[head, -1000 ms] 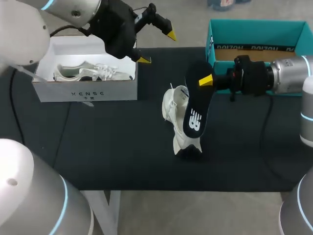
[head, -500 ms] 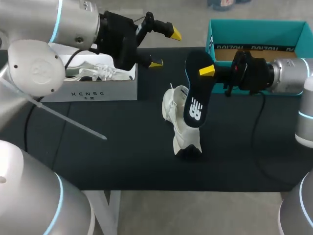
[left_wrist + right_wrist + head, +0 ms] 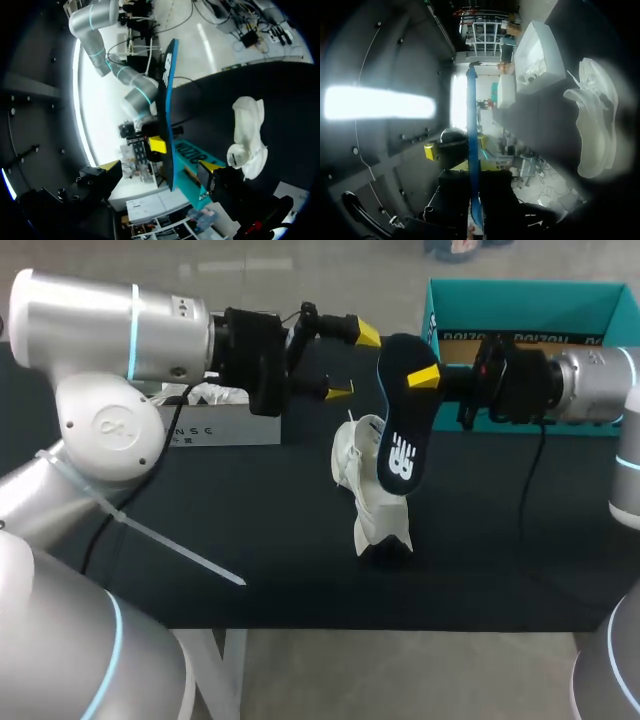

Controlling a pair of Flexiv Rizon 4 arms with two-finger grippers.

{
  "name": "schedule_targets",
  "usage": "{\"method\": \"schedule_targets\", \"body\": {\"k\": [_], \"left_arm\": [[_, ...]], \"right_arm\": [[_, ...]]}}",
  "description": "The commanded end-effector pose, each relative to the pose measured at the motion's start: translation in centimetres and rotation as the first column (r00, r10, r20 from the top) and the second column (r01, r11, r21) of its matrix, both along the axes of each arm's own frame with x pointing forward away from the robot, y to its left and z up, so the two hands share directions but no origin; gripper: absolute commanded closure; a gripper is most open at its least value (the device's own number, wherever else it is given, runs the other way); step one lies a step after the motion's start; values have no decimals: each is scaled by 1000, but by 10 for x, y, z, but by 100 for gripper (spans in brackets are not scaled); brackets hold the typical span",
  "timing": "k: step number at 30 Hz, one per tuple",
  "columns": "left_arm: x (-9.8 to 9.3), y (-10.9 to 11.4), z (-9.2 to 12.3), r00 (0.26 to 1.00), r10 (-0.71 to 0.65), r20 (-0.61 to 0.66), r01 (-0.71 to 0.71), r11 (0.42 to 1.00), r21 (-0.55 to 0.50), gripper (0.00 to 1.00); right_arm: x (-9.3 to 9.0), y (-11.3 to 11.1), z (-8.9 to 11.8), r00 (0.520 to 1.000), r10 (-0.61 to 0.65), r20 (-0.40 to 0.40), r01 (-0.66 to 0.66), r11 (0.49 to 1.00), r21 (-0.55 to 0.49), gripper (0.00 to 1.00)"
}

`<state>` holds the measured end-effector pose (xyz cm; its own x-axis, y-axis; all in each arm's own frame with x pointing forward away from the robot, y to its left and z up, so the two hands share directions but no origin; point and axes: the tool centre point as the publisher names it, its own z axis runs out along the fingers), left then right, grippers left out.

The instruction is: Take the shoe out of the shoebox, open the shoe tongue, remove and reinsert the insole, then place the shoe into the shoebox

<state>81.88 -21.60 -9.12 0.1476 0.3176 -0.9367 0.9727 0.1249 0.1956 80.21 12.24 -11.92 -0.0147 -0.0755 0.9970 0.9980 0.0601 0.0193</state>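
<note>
Both level, facing inward; right gripper (image 3: pixel 420 380) clamps insole (image 3: pixel 397 435); left gripper (image 3: pixel 352 362) spread.

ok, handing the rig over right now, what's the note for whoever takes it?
left gripper: open, empty, in the air between the white shoebox and the insole.
right gripper: shut on the insole, holding it off the table, clear of the shoe.
shoe: on the table, middle, nothing gripping it.
done: shoe out of the box, insole out.
left: reinsert the insole, put the shoe back in the shoebox.
</note>
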Motion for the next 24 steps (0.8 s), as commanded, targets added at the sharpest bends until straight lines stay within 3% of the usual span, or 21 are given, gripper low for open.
{"method": "schedule_targets", "body": {"k": [1, 8, 10, 12, 14, 24], "left_arm": [[0, -10, -10, 1000, -14, 18, 15, 996, -84, 0], [1, -23, -18, 1000, -19, 25, 22, 993, -120, 0], [2, -24, -19, 999, -22, 26, 25, 992, -121, 15], [3, -26, -20, 999, -22, 23, 25, 992, -122, 22], [3, -27, -21, 1000, -20, 20, 22, 992, -124, 50], [7, -30, -25, 1000, -5, 2, 5, 992, -128, 61]], "right_arm": [[3, 4, 5, 1000, 18, 1, -18, 1000, -8, 100], [1, 11, 3, 999, 47, -11, -48, 998, -32, 100], [0, 13, 1, 998, 53, -16, -53, 998, -41, 100], [-1, 15, -1, 998, 57, -20, -58, 997, -44, 100], [-2, 16, -2, 998, 58, -23, -60, 997, -51, 100], [-3, 18, -3, 998, 58, -29, -59, 997, -49, 100]]}}
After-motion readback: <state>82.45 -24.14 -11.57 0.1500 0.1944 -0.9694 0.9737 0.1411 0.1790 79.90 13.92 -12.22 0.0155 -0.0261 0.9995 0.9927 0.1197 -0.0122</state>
